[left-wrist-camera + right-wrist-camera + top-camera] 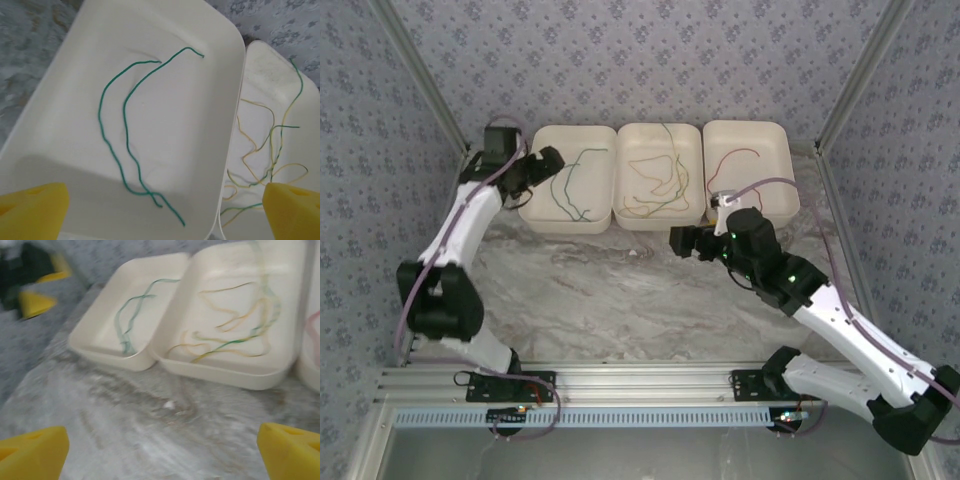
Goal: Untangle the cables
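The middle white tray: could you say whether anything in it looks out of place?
Yes: one thin green cable lies crossed among the yellow-orange cables in the middle white plastic tray; the other green cables lie in the left tray.

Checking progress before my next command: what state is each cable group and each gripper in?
Left gripper: open, empty.
Right gripper: open, empty.
Green cables: loose in left tray, crossing near one end.
Yellow and green cables: tangled together in middle tray.
Red cable: lying in right tray.
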You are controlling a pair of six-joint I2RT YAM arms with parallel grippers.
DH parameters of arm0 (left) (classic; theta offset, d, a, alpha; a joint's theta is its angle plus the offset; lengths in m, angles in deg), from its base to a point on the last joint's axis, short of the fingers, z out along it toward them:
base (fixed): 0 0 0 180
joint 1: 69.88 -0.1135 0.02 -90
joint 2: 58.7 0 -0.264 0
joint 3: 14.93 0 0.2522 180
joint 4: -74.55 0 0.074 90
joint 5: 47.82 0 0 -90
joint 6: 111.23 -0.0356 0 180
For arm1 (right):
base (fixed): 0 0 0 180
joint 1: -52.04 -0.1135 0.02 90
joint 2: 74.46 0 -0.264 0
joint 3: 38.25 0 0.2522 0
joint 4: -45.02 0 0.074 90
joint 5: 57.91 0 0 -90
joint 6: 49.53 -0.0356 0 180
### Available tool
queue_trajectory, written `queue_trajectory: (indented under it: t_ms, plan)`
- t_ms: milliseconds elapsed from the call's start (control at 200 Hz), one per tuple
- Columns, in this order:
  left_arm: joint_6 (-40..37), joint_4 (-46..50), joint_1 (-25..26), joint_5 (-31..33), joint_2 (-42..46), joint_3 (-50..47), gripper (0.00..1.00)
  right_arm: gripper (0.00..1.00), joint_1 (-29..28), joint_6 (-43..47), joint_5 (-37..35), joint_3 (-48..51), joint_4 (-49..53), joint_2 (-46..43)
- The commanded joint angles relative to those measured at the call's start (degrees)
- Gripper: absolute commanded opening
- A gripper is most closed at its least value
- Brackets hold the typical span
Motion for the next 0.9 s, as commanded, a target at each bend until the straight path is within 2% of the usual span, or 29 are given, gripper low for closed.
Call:
queue_trajectory:
  t_ms: [0,105,140,185,205,265,305,400,515,605,645,705,814,899]
  plan:
    - [-1.12,-1.67,1.75,12.56,11.92,-7.72,0.99,0.99,0.28,1.18,-21.21,1.16,4.97,-4.40]
    - [2.09,4.67,4.23,31.08,20.23,-13.63,0.99,0.99,1.85,-1.86,-37.34,4.88,6.92,-7.03]
    - [4.75,7.08,4.39,38.04,22.34,-15.74,0.99,0.99,3.66,0.14,-38.55,7.22,5.05,-8.19]
    - [5.44,7.45,4.15,42.70,25.38,-19.83,0.99,0.99,7.23,4.24,-36.33,11.01,1.17,-9.85]
    - [3.97,5.70,3.89,42.65,27.09,-22.49,0.99,0.99,9.14,5.51,-34.52,12.90,-0.54,-10.49]
    - [-7.45,-7.73,3.89,39.25,32.89,-33.09,0.99,0.99,14.87,13.41,-27.15,20.53,-10.78,-12.18]
    - [-11.27,-14.88,3.98,39.11,36.65,-40.18,0.99,0.99,17.84,17.01,-24.30,25.75,-17.91,-12.60]
    - [-18.76,-26.46,4.03,39.77,42.38,-52.15,0.99,0.99,23.90,18.92,-20.43,33.93,-27.20,-11.10]
    - [-24.79,-40.75,2.89,37.90,42.74,-62.49,0.99,0.99,28.81,19.30,-17.55,37.58,-32.06,-5.31]
    - [-24.68,-54.69,1.34,35.09,38.07,-68.02,0.99,0.99,30.98,20.17,-15.05,40.87,-42.83,1.81]
    - [-25.09,-57.49,0.68,34.81,34.25,-67.92,0.99,0.99,31.55,21.89,-14.35,40.87,-47.17,5.39]
    - [-26.99,-61.42,0.36,33.39,27.51,-66.66,0.99,0.99,32.30,22.39,-12.75,38.22,-45.49,8.99]
    - [-28.95,-68.86,0.07,30.30,17.14,-63.71,0.99,0.99,34.98,24.26,-7.54,40.29,-60.22,14.13]
    - [-31.54,-72.16,-0.40,30.33,12.02,-61.13,0.99,0.99,37.64,26.67,-3.94,39.28,-65.03,18.65]
